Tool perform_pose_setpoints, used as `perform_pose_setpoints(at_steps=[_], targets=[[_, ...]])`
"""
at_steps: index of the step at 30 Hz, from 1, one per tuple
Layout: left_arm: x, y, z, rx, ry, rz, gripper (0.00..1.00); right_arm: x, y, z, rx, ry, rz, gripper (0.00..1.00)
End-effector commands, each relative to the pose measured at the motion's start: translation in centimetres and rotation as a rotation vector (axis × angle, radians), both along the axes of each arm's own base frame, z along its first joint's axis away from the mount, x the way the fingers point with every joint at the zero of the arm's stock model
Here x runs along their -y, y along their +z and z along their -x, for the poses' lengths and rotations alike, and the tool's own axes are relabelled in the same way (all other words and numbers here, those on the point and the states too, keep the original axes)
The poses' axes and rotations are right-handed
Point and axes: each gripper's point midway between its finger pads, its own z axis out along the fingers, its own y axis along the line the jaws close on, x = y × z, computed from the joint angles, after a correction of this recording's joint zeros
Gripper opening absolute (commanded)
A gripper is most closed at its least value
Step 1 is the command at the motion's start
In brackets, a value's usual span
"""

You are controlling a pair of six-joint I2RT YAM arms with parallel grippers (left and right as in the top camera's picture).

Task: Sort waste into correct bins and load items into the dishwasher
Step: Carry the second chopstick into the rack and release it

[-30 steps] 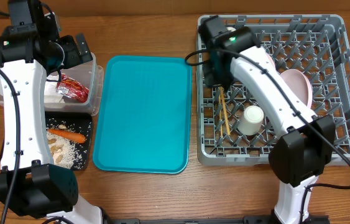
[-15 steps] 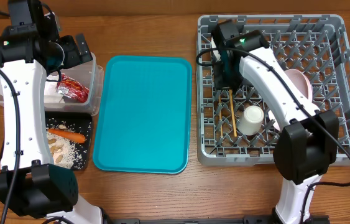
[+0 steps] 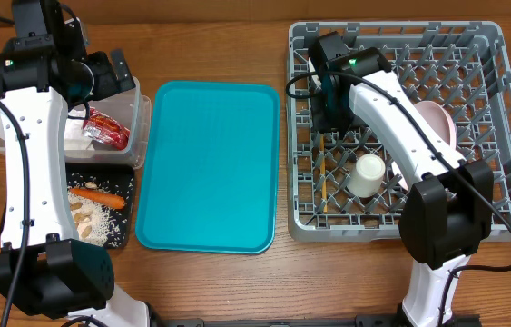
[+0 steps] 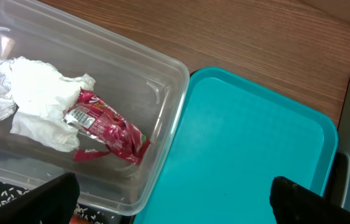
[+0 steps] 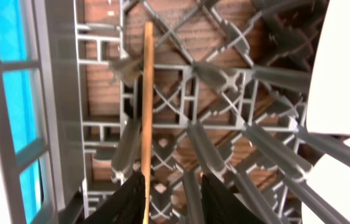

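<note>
My right gripper [image 3: 329,123] [image 5: 171,200] hangs low inside the grey dish rack [image 3: 500,118] near its left wall. Its fingers are apart, and a wooden chopstick [image 3: 324,182] [image 5: 147,93] lies along the rack floor against the left finger. A white cup [image 3: 367,173] and pale pink tableware [image 3: 441,123] sit in the rack. My left gripper [image 3: 114,73] [image 4: 175,199] is open and empty above the clear tub's [image 3: 139,107] [image 4: 162,155] right rim. The tub holds the white napkin [image 4: 38,99] and the red wrapper [image 3: 108,129] [image 4: 109,130].
The shallow black tray [image 3: 126,182] in front of the tub holds the carrot [image 3: 101,195], peanuts [image 3: 81,211] and rice [image 3: 101,227]. The teal serving tray [image 3: 210,168] [image 4: 249,149] lies between the bins and the rack. White tableware [image 5: 342,74] fills the right wrist view's right side.
The right gripper moved slightly right over the rack. The chopstick swung from a slant to lie straight along the rack's left side. The left arm has not moved.
</note>
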Motion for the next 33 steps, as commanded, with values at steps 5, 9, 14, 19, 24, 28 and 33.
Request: perform_pose_setpoints(at_steps=[5, 9, 14, 19, 24, 28, 33], targets=[[0.0, 1.6, 0.0, 0.042, 0.007, -0.009, 1.00, -2.0, 6.7, -1.4, 0.152, 0.029, -0.145, 0.55], [0.0, 1.6, 0.0, 0.042, 0.007, -0.009, 1.00, -2.0, 8.8, -1.2, 0.200, 0.031, -0.162, 1.00], [0.0, 1.6, 0.0, 0.042, 0.007, -0.009, 1.00, -2.0, 8.8, -1.2, 0.202, 0.031, -0.162, 1.00], [0.0, 1.6, 0.0, 0.042, 0.007, -0.009, 1.00, -2.0, 8.8, -1.2, 0.201, 0.031, -0.162, 1.00], [0.0, 1.6, 0.0, 0.042, 0.007, -0.009, 1.00, -2.0, 8.8, -1.2, 0.202, 0.031, -0.162, 1.00], [0.0, 1.6, 0.0, 0.042, 0.007, -0.009, 1.00, -2.0, 8.8, -1.2, 0.201, 0.031, -0.162, 1.00], [0.0, 1.6, 0.0, 0.042, 0.007, -0.009, 1.00, -1.9, 8.8, -1.2, 0.204, 0.031, -0.162, 1.00]])
